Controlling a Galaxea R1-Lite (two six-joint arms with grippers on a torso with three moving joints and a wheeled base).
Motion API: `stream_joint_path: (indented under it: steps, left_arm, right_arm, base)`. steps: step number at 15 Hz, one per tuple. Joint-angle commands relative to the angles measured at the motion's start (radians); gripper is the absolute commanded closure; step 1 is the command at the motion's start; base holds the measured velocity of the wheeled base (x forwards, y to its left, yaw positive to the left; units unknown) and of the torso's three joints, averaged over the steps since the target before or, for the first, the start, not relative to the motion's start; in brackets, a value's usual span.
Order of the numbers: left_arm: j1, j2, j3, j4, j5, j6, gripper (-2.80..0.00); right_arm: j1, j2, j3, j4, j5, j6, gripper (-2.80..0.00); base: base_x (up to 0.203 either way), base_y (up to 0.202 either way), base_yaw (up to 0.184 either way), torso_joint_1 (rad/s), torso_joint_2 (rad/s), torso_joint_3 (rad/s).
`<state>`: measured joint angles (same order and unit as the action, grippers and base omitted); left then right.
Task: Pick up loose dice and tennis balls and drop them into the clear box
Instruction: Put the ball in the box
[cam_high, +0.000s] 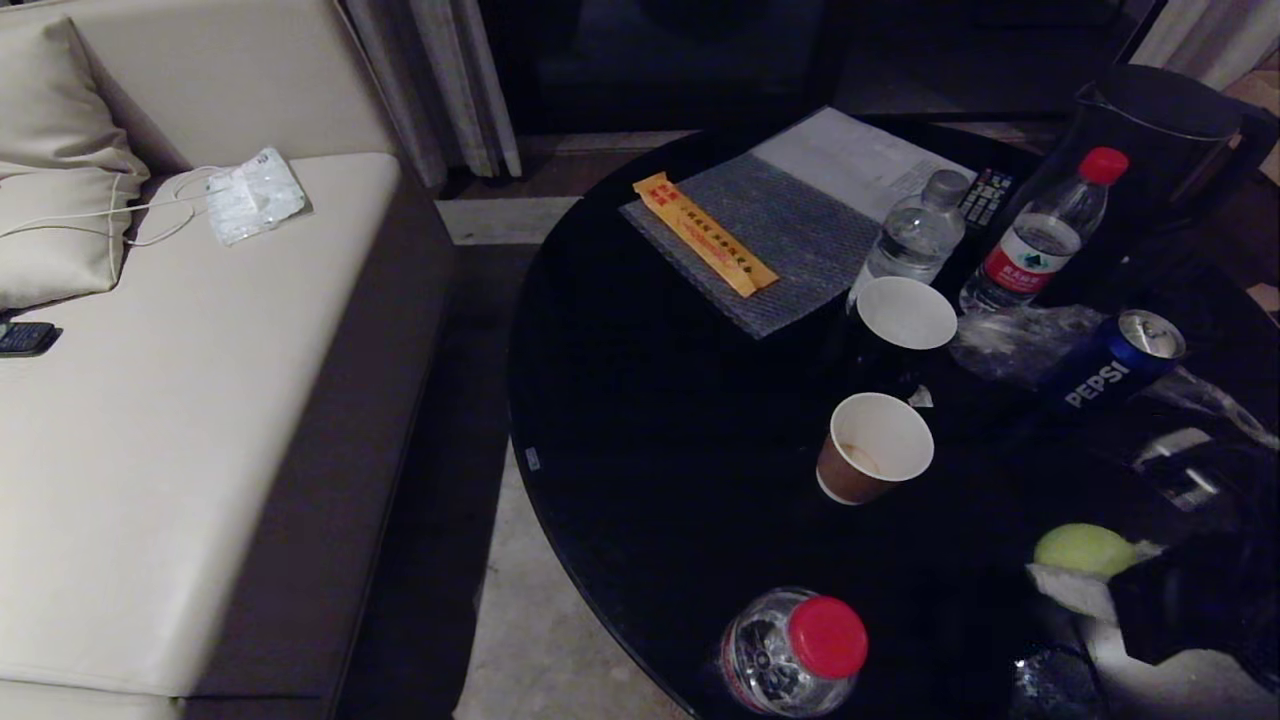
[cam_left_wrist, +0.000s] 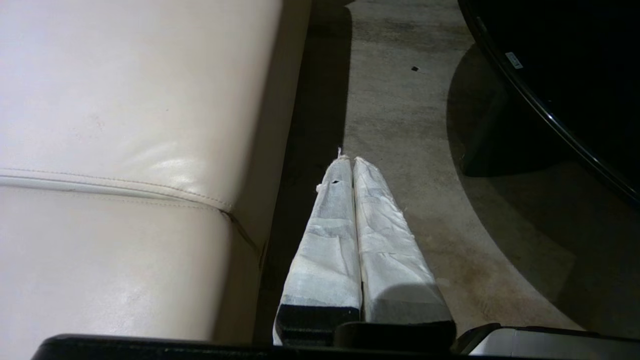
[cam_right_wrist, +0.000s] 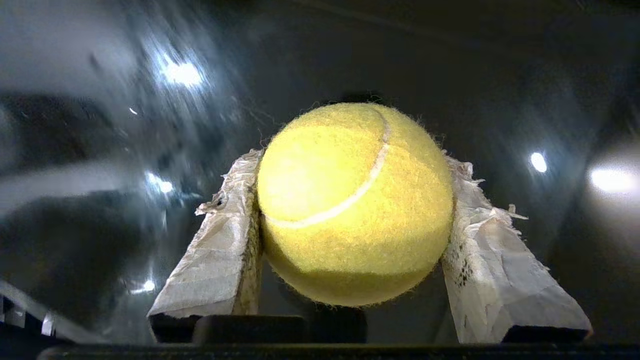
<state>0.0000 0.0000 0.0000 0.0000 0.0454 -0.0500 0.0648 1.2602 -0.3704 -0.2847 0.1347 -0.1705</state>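
Observation:
A fuzzy yellow-green tennis ball (cam_right_wrist: 350, 200) sits between the two taped fingers of my right gripper (cam_right_wrist: 355, 167), which is shut on it, both pads pressing its sides. In the head view that ball (cam_high: 1082, 546) and the right gripper (cam_high: 1095, 562) are just above the black round table (cam_high: 650, 400), at its near right. The dice are out of view. Faint glints show at the table's right edge, but I cannot tell whether the clear box is there. My left gripper (cam_left_wrist: 351, 161) is parked and shut on nothing, over the floor between sofa and table.
On the table stand two paper cups (cam_high: 875, 445) (cam_high: 903, 318), a Pepsi can (cam_high: 1115, 368), bottles (cam_high: 1045, 235) (cam_high: 915, 232) (cam_high: 795, 650), a black kettle (cam_high: 1150, 130), crumpled plastic (cam_high: 1010, 340) and a grey mat (cam_high: 770, 240) with an orange packet (cam_high: 705, 233). A cream sofa (cam_high: 180, 400) lies left.

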Motion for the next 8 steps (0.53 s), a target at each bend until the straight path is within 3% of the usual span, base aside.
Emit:
stream_joint_path:
  steps: [1,8]
  left_arm:
    - [0.0,0.002,0.002,0.0,0.001,-0.001,0.0]
    - [0.0,0.002,0.002,0.0,0.001,-0.001,0.0]
  right_arm:
    - [-0.061,-0.281,0.052,0.145,-0.01,0.022,0.0]
    - [-0.125,-0.889,0.153,0.536,-0.068,0.085,0.0]
  base:
    - [0.0,0.0,0.0,0.0,0.0,0.0]
    - [0.0,0.0,0.0,0.0,0.0,0.0]
